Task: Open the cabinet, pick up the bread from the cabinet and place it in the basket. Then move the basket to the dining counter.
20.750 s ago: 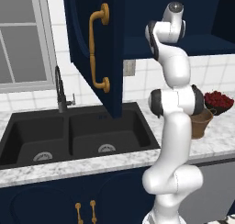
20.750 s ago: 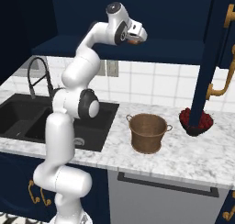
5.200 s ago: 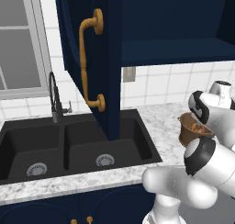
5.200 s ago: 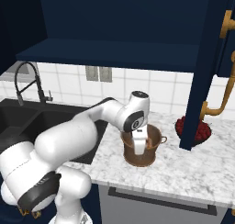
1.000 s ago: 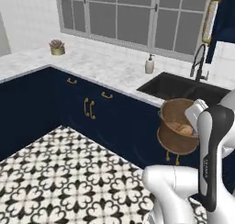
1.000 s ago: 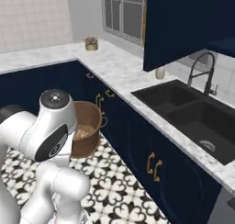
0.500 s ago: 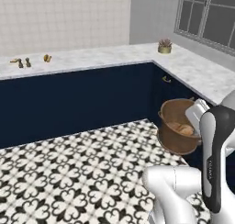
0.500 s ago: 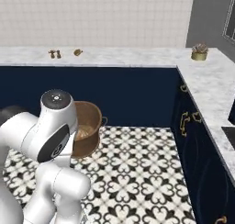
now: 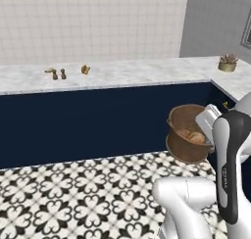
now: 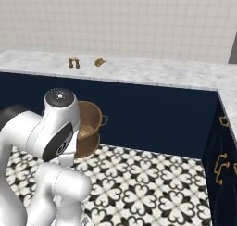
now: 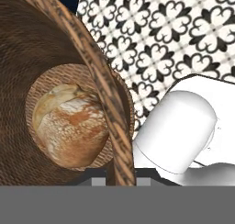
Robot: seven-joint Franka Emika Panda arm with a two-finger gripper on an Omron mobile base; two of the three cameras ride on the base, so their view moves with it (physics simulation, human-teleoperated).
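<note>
Round brown woven basket (image 9: 188,139) carried mid-air above patterned tile floor (image 9: 73,194), golden-brown bun (image 11: 71,124) at its bottom. Gripper (image 11: 120,175) pinches rim, fingers narrowly parted astride wall. Long marbled counter (image 9: 98,72) ahead, likely drop-off; basket kept level so bread stays put.

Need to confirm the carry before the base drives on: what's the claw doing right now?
Claw: shut on the basket rim, holding it above the floor with the bread inside.

Two rear base cams – left/right, fwd-down, sharing basket (image 9: 188,139) – hand cam close inside it
</note>
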